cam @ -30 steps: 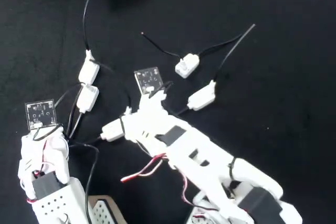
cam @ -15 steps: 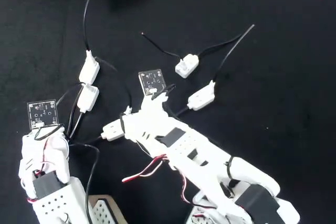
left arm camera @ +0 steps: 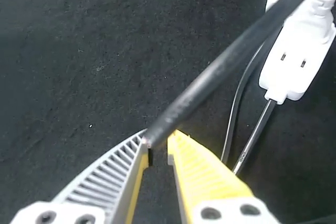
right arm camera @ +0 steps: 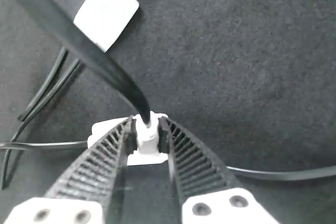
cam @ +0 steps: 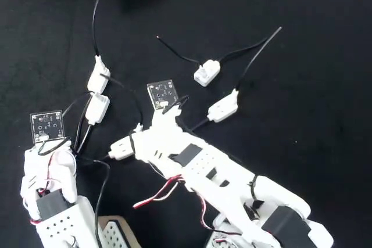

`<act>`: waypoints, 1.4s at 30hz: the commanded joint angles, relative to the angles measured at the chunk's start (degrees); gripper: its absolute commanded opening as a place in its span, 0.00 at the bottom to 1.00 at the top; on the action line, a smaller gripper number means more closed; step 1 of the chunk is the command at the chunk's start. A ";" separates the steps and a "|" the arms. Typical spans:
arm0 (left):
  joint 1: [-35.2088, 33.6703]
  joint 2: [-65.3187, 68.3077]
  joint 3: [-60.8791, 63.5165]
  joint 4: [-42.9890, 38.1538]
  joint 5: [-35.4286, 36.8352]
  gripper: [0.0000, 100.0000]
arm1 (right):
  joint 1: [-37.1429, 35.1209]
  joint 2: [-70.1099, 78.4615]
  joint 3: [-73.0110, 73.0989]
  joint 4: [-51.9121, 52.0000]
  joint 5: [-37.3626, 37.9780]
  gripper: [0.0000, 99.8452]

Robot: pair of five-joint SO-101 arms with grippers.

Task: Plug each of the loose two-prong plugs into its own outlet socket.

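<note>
over the last second your right arm has swung a little toward the left arm. the plug (cam: 119, 148) it carries has gone with it, leftward and slightly nearer the arms' bases over the worktop (cam: 314, 85). the left arm has barely stirred. i read that as a small repositioning, not an insertion. the plug is already seated in the white connector under the right fingers, so this pairing is done.

your right hand (right arm camera: 146, 123) is clamped on the plug. its fingers pinch the white body from both sides, right where the black lead (right arm camera: 100, 66) comes out. the prongs are hidden in the connector.

your left hand (left arm camera: 157, 141) is closed together on a black cable (left arm camera: 231, 61), gripped right at the fingertips. which piece that cable feeds, i cannot tell.

the plug lies between the two arms, near the left hand but not touching it. its outlet is the white connector right at the right fingertips. the upper connector (cam: 97, 78) sits end to end with the lower one, and whether those two are joined i cannot tell. the far connector (cam: 206, 72) and the side connector (cam: 224, 107) lie well apart on the other side of the right arm.
</note>
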 commanded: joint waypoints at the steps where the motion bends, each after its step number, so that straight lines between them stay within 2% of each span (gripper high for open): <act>1: -0.57 -0.26 1.01 -0.09 -0.26 0.07 | -2.29 0.84 0.13 1.67 -0.26 0.01; 8: -0.48 -0.26 1.01 -0.09 -0.26 0.07 | -2.11 0.84 -1.63 6.42 5.45 0.01; 13: 3.47 -0.26 1.01 1.23 -0.53 0.07 | -2.29 0.84 -3.12 9.85 11.96 0.01; 18: 6.02 -0.26 1.01 3.16 -5.01 0.07 | -2.55 0.84 -3.21 9.67 16.18 0.01; 26: 6.29 -0.26 1.01 3.16 -5.10 0.07 | -7.12 1.27 -6.29 9.58 16.53 0.01; 31: 6.20 -0.26 1.01 2.90 -5.01 0.07 | -6.86 8.66 -9.71 10.02 17.49 0.02; 33: 6.20 -0.26 1.01 2.81 -4.92 0.07 | -6.77 11.56 -11.21 10.02 19.52 0.05; 38: 6.37 -0.26 1.01 2.81 -4.92 0.07 | -6.77 12.26 -12.44 10.29 19.43 0.21; 42: 6.37 -0.26 1.01 2.81 -4.92 0.07 | -6.77 4.97 -12.53 17.14 19.25 0.24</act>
